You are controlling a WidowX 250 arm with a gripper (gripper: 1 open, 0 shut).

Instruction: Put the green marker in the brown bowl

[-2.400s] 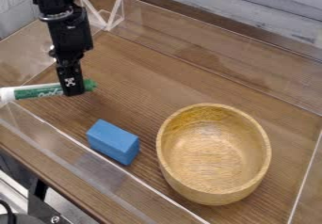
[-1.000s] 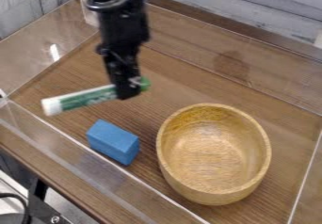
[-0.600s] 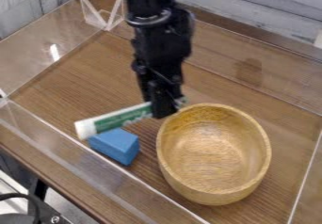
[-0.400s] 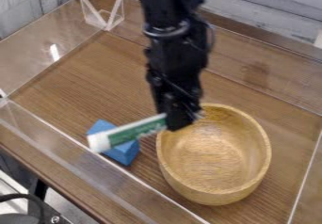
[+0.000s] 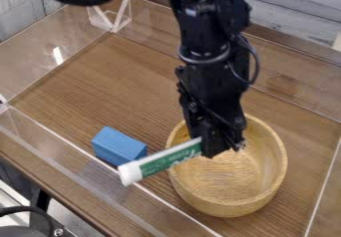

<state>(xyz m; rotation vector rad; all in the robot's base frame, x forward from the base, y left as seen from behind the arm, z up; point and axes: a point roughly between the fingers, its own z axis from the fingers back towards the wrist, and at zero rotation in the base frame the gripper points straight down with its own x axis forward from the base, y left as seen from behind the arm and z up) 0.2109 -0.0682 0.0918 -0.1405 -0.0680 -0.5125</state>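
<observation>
Claw (image 5: 197, 144) pinching one end of the green marker (image 5: 159, 159), the barrel slanting out past the near-left rim of the brown bowl (image 5: 272, 185), its white end beside that rim; the marker likely needs carrying farther over the bowl before release.

Overhead clearance and obstructions about the bowl. The broad wooden table (image 5: 80, 77) offers open passage to the left of the arm (image 5: 206, 52), as far as the clear plastic piece (image 5: 115, 12) near the far edge. The blue block (image 5: 120, 146) stands just beside the brown bowl (image 5: 226, 171), narrowing the lane at its left. The bowl's raised rim bars low sideways entry; its near and right interior lies open from above, whereas the claw (image 5: 213, 139) and green marker (image 5: 160, 161) obstruct the upper left part
</observation>
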